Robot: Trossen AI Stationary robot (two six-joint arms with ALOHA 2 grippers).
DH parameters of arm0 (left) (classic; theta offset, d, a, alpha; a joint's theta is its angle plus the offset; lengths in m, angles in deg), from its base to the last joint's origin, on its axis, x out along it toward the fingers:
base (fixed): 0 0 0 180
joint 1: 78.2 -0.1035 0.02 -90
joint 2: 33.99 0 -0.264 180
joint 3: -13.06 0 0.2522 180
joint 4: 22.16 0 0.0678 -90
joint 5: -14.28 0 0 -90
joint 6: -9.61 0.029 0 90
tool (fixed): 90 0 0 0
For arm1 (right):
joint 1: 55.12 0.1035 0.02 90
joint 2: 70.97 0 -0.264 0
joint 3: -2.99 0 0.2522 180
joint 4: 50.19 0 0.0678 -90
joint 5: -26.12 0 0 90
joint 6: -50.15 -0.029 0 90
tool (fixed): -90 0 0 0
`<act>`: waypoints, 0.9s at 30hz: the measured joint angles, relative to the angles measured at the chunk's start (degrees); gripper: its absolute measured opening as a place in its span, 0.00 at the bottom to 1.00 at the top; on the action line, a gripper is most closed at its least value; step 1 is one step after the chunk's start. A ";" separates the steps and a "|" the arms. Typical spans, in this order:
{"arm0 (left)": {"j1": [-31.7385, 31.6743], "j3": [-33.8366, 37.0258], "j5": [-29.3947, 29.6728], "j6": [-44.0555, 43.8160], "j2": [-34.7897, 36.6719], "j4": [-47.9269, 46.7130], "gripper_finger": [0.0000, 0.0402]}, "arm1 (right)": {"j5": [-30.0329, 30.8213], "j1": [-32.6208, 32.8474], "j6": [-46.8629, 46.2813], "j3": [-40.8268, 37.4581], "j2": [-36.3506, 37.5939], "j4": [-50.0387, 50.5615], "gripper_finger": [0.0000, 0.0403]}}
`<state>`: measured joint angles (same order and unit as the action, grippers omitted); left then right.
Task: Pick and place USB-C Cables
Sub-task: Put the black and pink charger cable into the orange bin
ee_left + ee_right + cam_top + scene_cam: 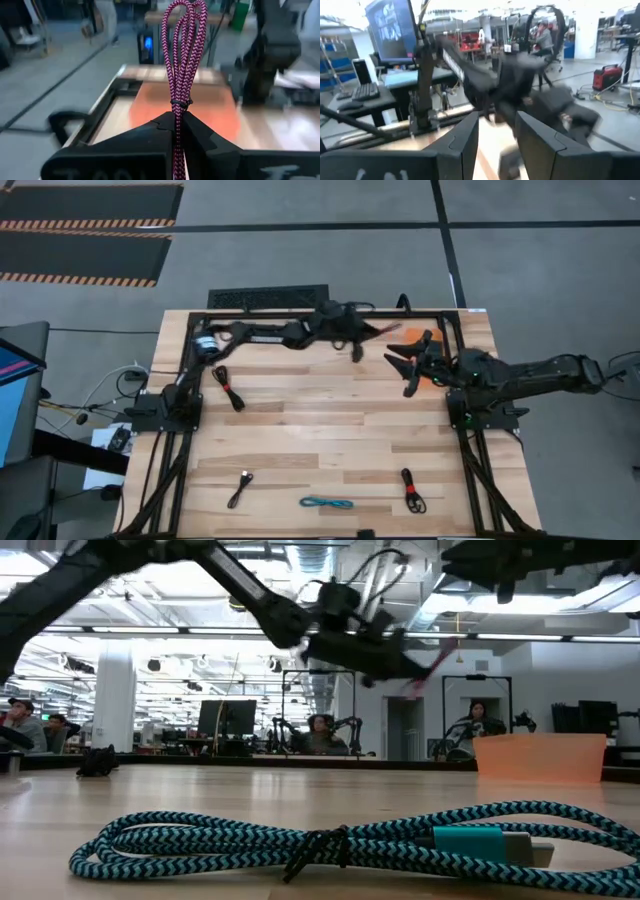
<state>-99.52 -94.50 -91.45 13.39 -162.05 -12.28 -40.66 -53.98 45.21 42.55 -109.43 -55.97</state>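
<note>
Your left claw (pixel 176 131) is pinched on the magenta-red cable (pixel 183 55), high at the top centre of the overhead frame, so carry it level over the orange tray (pixel 432 358) at the upper right of the worktop (pixel 320 440) and lower before releasing. The right claw (pixel 403 364) waits spread by that tray; steer clear of it. The cable is a braided, tied loop hanging from the fingers, while the teal cable (pixel 327 503), black-grey cable (pixel 239 489) and two black-and-red cables (pixel 411 491) (pixel 229 387) lie on the worktop.
</note>
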 joint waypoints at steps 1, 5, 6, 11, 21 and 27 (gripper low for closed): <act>0.62 -1.76 -0.32 -0.66 -1.65 -0.59 0.00 | -0.04 0.52 0.01 0.08 0.92 1.13 0.38; 2.86 -11.52 -0.30 -2.42 -9.24 0.04 0.00 | -0.35 2.21 0.04 0.00 4.69 6.18 0.38; 3.37 -14.18 -0.30 -2.58 -11.09 -0.15 0.00 | -0.37 2.57 0.12 0.00 5.66 7.54 0.38; 5.72 -27.10 -0.08 -3.58 -19.69 -0.29 0.00 | -0.37 4.31 0.27 0.00 10.78 13.66 0.38; 8.16 -40.74 3.49 -7.36 -31.33 11.80 0.00 | -0.38 7.47 -2.04 -0.02 18.07 22.97 0.38; 8.39 -40.76 8.79 -14.26 -37.30 29.72 0.00 | -0.35 7.81 -2.09 -0.02 19.81 23.81 0.38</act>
<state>-91.12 -135.26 -82.66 -0.87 -199.35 17.44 -41.01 -46.17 43.12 42.53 -89.62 -32.15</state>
